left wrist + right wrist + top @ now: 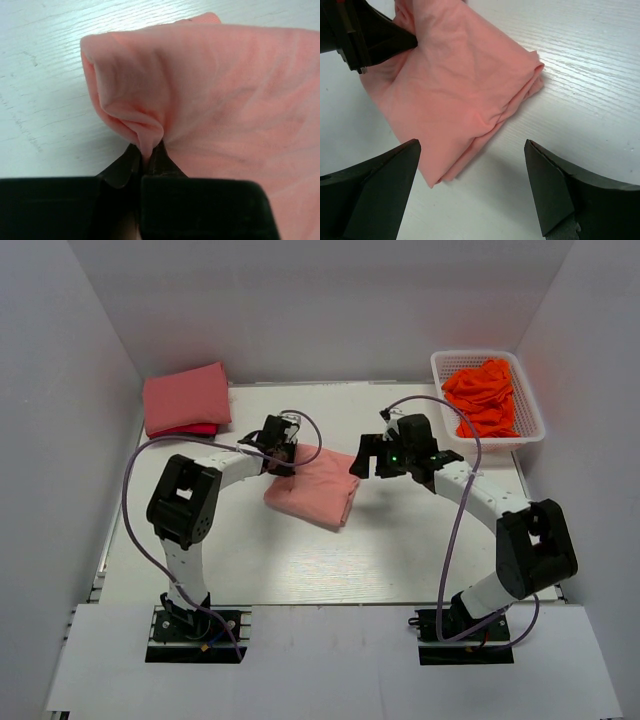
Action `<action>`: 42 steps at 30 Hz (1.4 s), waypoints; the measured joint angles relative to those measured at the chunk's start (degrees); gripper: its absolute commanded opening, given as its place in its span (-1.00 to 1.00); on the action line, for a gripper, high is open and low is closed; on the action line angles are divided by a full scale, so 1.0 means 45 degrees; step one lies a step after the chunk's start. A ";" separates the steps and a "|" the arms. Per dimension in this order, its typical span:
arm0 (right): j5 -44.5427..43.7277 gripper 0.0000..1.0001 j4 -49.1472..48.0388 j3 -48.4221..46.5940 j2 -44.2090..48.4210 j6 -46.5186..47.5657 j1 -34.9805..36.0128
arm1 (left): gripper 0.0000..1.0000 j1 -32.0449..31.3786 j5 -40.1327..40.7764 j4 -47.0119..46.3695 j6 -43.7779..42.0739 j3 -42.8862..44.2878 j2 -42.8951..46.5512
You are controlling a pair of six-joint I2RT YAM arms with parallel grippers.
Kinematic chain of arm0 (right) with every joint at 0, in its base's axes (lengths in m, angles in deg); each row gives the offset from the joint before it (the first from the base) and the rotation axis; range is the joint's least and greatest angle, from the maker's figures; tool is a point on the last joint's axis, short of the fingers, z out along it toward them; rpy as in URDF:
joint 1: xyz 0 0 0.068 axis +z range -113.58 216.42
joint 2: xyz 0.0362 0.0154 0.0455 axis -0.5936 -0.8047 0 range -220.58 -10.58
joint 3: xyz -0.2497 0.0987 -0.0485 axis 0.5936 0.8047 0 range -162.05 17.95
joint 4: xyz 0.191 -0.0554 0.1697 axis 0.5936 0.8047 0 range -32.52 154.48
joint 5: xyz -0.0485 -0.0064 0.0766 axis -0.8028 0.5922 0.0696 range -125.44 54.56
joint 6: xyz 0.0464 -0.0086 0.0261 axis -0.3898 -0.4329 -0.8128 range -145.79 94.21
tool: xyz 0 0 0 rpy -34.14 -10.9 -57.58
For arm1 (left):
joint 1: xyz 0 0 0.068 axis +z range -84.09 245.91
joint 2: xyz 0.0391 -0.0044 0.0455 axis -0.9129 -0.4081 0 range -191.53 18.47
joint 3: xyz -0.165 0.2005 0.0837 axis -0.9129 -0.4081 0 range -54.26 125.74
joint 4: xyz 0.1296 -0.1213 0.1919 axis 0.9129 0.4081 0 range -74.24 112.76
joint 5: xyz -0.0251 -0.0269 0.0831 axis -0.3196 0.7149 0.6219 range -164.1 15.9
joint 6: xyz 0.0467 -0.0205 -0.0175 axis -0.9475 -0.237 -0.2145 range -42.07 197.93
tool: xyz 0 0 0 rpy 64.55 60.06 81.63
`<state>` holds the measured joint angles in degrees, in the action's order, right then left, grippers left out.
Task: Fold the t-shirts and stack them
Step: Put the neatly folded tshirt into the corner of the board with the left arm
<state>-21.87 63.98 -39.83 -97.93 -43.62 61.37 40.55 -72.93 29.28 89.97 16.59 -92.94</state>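
Folded pink shirt (312,490), mid-table, is being pinched at its left edge by the closed left gripper (149,150); the right gripper (471,160) is being held wide, empty. All layers are best gripped together.

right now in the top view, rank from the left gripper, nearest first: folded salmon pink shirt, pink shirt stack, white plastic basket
1. Folded salmon pink shirt, table centre, pinched by the left gripper.
2. Pink shirt stack, back left.
3. White plastic basket, back right.
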 measured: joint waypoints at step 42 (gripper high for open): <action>-0.1166 0.81 0.3580 0.1190 0.7067 -0.1909 -0.0185 | -1.00 0.4813 -0.1321 0.5090 -0.5765 1.3158 -0.1855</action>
<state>-27.12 80.09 -34.47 -66.13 -52.21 60.53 62.21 -78.88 52.18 64.02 75.80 -101.29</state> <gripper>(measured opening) 0.902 0.185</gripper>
